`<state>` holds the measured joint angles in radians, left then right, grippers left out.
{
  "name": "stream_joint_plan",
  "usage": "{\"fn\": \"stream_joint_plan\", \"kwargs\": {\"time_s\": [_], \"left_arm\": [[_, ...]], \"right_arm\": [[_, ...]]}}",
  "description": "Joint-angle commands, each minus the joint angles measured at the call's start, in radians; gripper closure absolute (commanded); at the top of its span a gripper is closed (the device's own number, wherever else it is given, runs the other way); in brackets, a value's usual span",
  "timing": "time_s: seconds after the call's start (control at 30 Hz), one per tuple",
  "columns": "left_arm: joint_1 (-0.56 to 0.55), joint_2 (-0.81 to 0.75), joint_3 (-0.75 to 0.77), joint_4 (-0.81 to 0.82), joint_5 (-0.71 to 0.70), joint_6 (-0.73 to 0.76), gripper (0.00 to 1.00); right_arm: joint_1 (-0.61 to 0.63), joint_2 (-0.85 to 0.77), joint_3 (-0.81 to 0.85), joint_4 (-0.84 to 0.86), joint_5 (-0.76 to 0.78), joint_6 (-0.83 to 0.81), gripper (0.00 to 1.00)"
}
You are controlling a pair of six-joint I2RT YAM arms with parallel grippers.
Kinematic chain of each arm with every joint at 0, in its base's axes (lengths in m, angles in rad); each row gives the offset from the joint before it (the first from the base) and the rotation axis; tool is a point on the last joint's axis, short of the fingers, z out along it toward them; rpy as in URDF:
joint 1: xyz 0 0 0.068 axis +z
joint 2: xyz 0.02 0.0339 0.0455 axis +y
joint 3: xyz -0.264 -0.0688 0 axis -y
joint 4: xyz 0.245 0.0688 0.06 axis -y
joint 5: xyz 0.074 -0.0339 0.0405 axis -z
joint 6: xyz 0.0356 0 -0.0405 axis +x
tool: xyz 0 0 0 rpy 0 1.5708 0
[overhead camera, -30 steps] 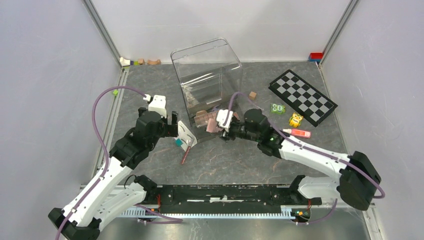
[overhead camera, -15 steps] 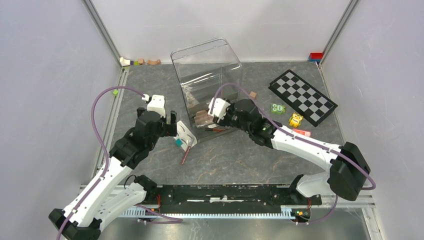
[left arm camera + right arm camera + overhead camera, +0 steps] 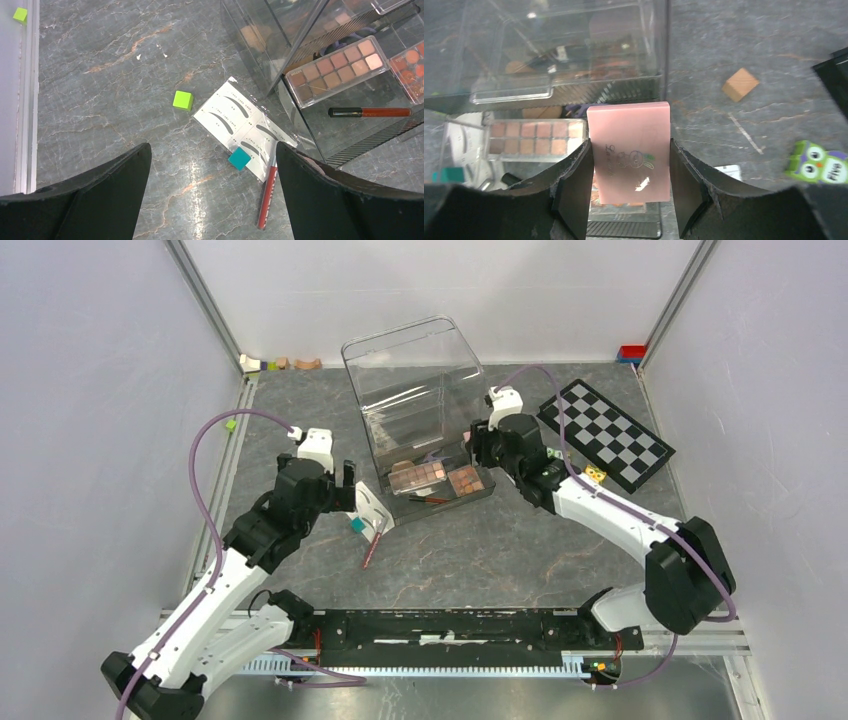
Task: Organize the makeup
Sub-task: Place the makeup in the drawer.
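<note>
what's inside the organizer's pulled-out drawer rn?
A brown eyeshadow palette, a reddish palette beside it, a red pencil in front. The drawer's back, under the clear organizer, is lost in reflections; the pink compact in the right gripper hides part from its wrist view.

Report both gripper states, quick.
Left gripper: open, holding nothing.
Right gripper: closed on the pink compact.

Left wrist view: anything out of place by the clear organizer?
Yes. The white eyebrow stencil card lies askew on the grey table, outside the clear acrylic drawer organizer, with a small teal cube sitting on its edge. A thin red pencil lies loose, its tip at the card's edge, also outside.
</note>
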<state>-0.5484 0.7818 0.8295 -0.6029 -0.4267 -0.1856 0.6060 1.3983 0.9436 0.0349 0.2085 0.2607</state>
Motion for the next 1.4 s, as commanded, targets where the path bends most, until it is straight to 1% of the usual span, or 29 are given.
{"fn": "stream_joint_plan", "kwargs": {"time_s": [0.0,0.17,0.37,0.73,1.0,1.07,1.2,1.37], "left_arm": [[0.014,-0.003,0.000,0.045,0.012,-0.025,0.00],[0.020,0.000,-0.001,0.047,0.017,-0.023,0.00],[0.023,0.010,-0.001,0.048,0.034,-0.022,0.00],[0.025,0.010,-0.002,0.048,0.041,-0.020,0.00],[0.026,0.010,-0.001,0.048,0.047,-0.020,0.00],[0.026,0.011,-0.002,0.049,0.051,-0.019,0.00],[0.026,0.011,-0.001,0.049,0.053,-0.018,0.00],[0.028,0.011,-0.001,0.050,0.057,-0.018,0.00]], "right_arm": [[0.007,0.028,-0.001,0.011,-0.059,0.095,0.85],[0.008,0.057,-0.009,0.026,-0.100,0.077,0.83],[0.007,0.109,0.001,0.000,-0.093,0.041,0.81],[0.008,0.160,0.012,-0.032,-0.102,0.033,0.79],[0.007,0.203,0.065,-0.123,-0.077,0.021,0.75],[0.008,0.213,0.082,-0.138,-0.078,0.020,0.73],[0.012,0.231,0.112,-0.159,-0.084,0.017,0.62],[0.018,0.228,0.134,-0.177,-0.087,0.007,0.53]]}}
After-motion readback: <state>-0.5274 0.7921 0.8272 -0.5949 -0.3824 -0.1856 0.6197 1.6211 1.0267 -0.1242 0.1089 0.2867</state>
